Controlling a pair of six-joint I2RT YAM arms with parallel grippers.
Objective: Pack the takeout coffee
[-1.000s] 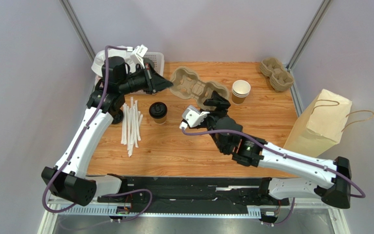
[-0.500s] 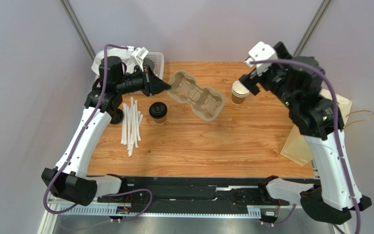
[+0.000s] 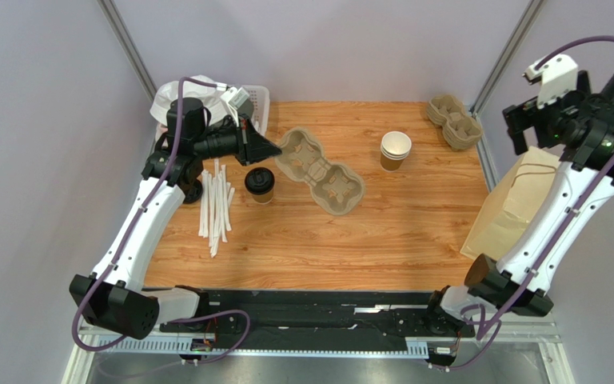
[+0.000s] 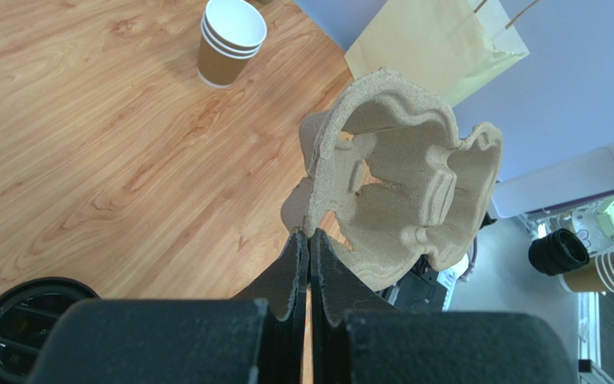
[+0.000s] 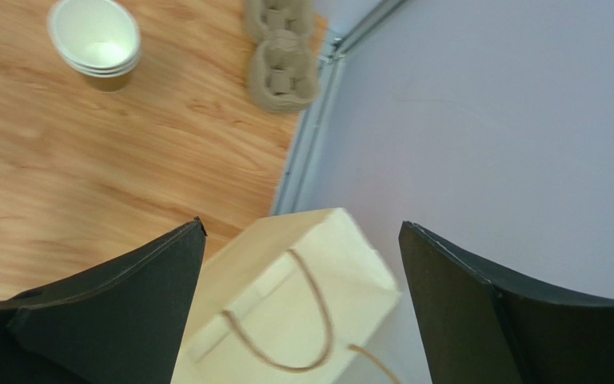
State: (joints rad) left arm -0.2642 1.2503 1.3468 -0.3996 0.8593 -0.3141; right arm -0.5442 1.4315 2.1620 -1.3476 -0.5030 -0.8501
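Note:
The takeout coffee (image 3: 260, 183), a small tan cup with a black lid, stands on the table left of centre; its lid (image 4: 21, 330) shows in the left wrist view's bottom corner. Just behind it, my left gripper (image 3: 269, 148) is shut on the rim of a two-cup pulp tray (image 3: 323, 169), which tilts away to the right. In the left wrist view the left gripper (image 4: 310, 234) pinches the tray (image 4: 402, 180) edge. My right gripper (image 3: 521, 126) hangs high at the far right, open and empty. The right gripper (image 5: 300, 230) looks down on the paper bag (image 5: 286, 320).
The paper bag (image 3: 520, 204) leans at the table's right edge. Stacked white-lined paper cups (image 3: 396, 150) stand at the back centre, with a pile of pulp trays (image 3: 454, 120) in the back right corner. Wrapped straws (image 3: 216, 204) lie left, and a white basket (image 3: 250, 98) sits back left.
My right arm swung from the table's middle up to the far right above the bag, and its jaws opened wide. The left gripper stayed shut on the tray, drawing it slightly nearer.

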